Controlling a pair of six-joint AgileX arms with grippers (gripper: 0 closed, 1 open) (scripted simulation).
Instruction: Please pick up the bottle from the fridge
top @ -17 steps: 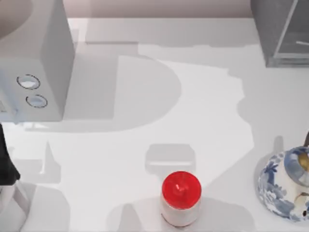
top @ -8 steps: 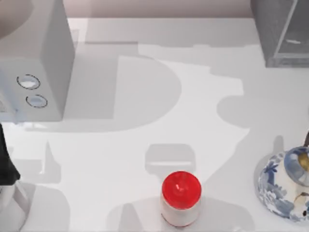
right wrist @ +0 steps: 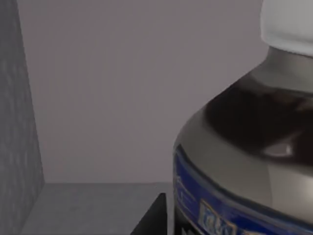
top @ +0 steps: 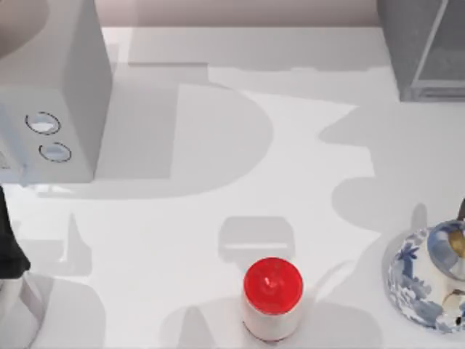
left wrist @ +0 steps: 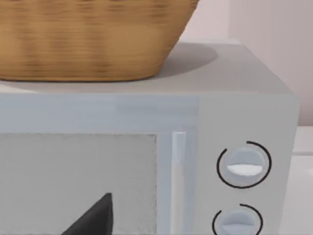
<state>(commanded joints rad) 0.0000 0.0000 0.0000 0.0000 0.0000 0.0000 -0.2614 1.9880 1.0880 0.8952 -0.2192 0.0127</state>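
Right wrist view: one bottle [right wrist: 244, 161] inside one fridge [right wrist: 14, 122]; gripper state unclear.

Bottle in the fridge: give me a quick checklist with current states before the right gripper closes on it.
1. Right wrist camera inside the fridge: ok, grey inner walls and floor around it.
2. Bottle close ahead: ok, dark body, blue label band, pale cap.
3. Bottle upright: ok, cap sits above the shoulder.
4. Bottle between the right fingers: cannot tell; one dark fingertip shows beside the bottle's base.
5. Right gripper open: cannot tell.
6. Left arm out of the way: ok, its camera faces the box with dials, at the table's left side.
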